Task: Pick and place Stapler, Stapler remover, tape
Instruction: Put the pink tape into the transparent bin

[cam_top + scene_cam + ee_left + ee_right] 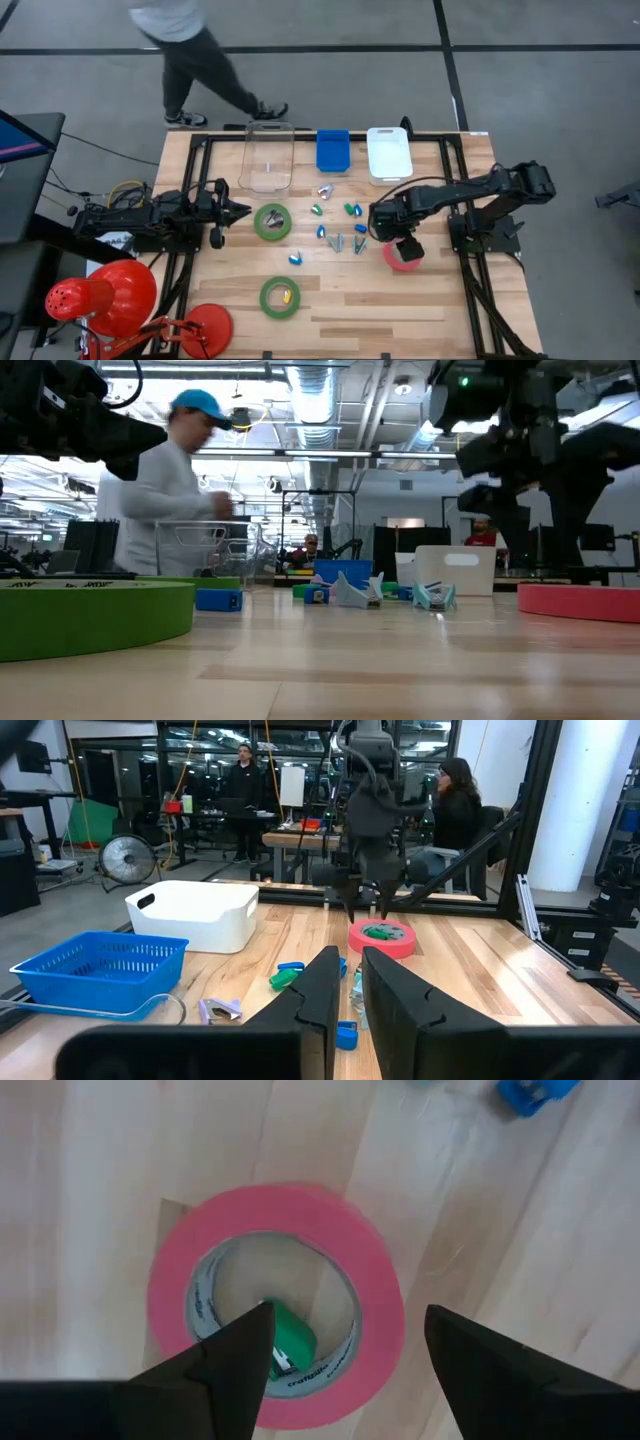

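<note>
A red-pink tape roll [402, 257] lies flat on the table's right half, with a small green item [290, 1342] inside its hole. My right gripper [347, 1315] hangs open just above it, pointing down. One finger is over the hole and the other is outside the ring's wall, neither touching it. Two green tape rolls [272, 221] [281, 297] lie flat to the left. Small blue, green and silver items [335, 228] are scattered between them. My left gripper [243, 211] waits shut at the table's left, pointing level toward the middle.
A clear bin [266, 155], a blue basket [333, 150] and a white bin [388, 152] stand along the far edge. A red lamp [100, 295] sits off the near left corner. A person [190, 45] walks past beyond the far edge.
</note>
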